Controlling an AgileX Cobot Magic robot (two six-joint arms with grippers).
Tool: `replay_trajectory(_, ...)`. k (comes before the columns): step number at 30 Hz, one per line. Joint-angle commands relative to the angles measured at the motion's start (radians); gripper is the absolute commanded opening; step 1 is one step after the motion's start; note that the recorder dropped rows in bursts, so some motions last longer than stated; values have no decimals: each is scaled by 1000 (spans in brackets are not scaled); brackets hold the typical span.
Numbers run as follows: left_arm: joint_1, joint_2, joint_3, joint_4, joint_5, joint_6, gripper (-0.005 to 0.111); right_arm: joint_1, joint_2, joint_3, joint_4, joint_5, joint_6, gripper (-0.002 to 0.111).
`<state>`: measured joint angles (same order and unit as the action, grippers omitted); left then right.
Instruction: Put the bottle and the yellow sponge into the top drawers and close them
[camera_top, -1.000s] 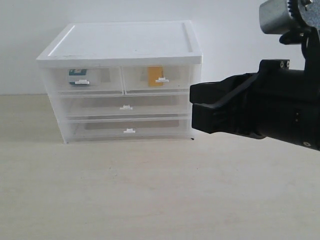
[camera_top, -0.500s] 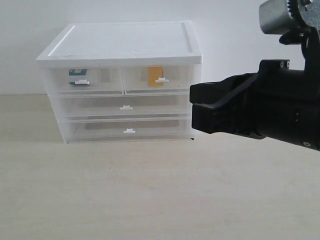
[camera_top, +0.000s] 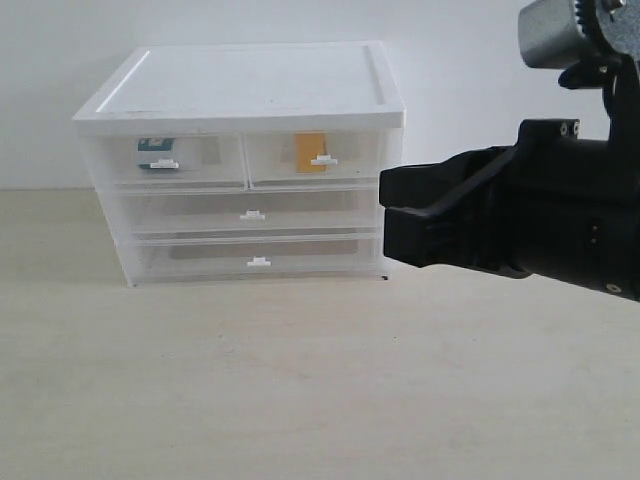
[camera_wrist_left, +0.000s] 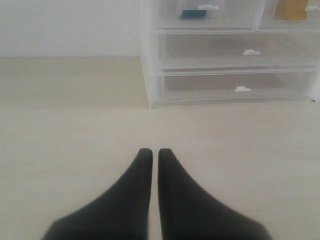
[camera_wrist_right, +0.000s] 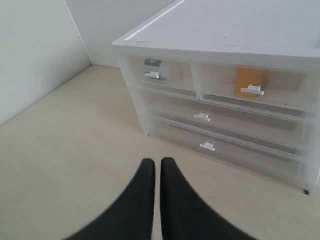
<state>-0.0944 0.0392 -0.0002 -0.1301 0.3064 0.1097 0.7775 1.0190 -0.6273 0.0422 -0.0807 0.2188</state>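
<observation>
The bottle (camera_top: 155, 150) shows its teal label through the front of the left top drawer (camera_top: 215, 160). Inside the right top drawer (camera_top: 355, 155) sits the yellow sponge (camera_top: 311, 152). Both top drawers stand pushed in, flush with the unit's front. My left gripper (camera_wrist_left: 155, 152) is shut and empty, low over the table and well back from the unit; the bottle (camera_wrist_left: 194, 12) and the sponge (camera_wrist_left: 292, 9) lie far ahead of it. My right gripper (camera_wrist_right: 157, 162) is also shut and empty, off the unit's front with the sponge (camera_wrist_right: 248, 81) and the bottle (camera_wrist_right: 152, 63) in sight.
Two full-width drawers (camera_top: 250, 213) (camera_top: 258, 260) below are shut too. The white-topped unit (camera_top: 250, 85) stands against a white wall on the beige table (camera_top: 300, 380). My black right arm (camera_top: 540, 225) fills the right of the exterior view, near the unit's right side.
</observation>
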Motion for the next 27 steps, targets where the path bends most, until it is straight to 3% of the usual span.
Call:
replay_trajectory(1,-7,-2,0,3,1,3,4,-1,-10,2,0,-3,0,0)
replay_trajectory(19,-7,-2,0,3,1,3,4,-1,-13,2,0,-34,-68,0)
replay_trajectory(23,-7,-2,0,3,1,3,4,-65,-113,48,0,87,-55,0)
replay_trajectory(27,-7,-2,0,3,1,3,4,-200,-304,180,15,81,30,0)
